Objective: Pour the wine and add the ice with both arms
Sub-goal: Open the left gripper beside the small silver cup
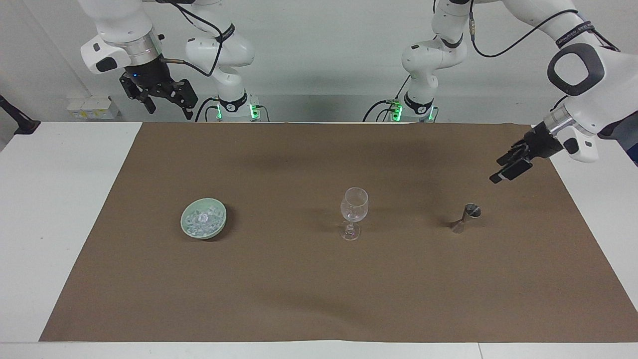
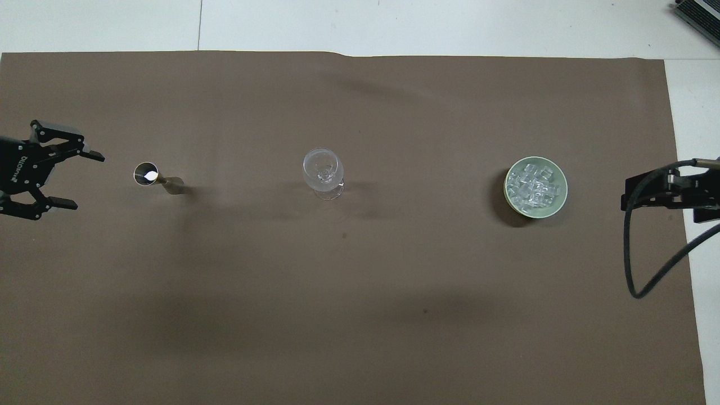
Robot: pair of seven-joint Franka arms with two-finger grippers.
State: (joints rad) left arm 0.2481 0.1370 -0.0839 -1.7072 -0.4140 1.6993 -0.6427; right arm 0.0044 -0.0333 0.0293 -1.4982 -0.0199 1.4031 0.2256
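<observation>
Steel jigger [image 1: 466,218] stands upright on the brown mat [image 1: 319,299] toward the left arm's end of the worktop [image 1: 55,209], and that looks like the step in hand: the left arm reaching for it. Wine glass [image 1: 353,213] sits mid-mat, also upright, apparently empty. Ice [image 1: 203,222] is piled in a green bowl [image 1: 187,227] toward the right arm's end. All 3 sit in a row, well apart.

Left gripper [image 2: 72,179] hangs over the mat edge near the jigger, not touching it, fingers [image 2: 93,156] spread wide with nothing between them. Right gripper [image 1: 167,102] waits high over the right arm's end of the worktop, fingers open, empty.

How I'd run the grab:
- Come in level from the side and line up the 2 fingers either side of the narrow waist; the cones above and below should stop it slipping.
- Close only once the waist is centred. It's tall on a small foot, so a nudge from 1 finger probably tips it.
- Overhead view shows something pale inside the top cup; can't tell if it's liquid or a glint. Assume full: lift straight, keep it upright, no wrist roll in transit.
- Tilt only with the lip over the glass bowl. The glass is stemmed and top-heavy, so don't touch its rim.
- Right arm should hold off on the ice until the left one is out of the middle.
</observation>
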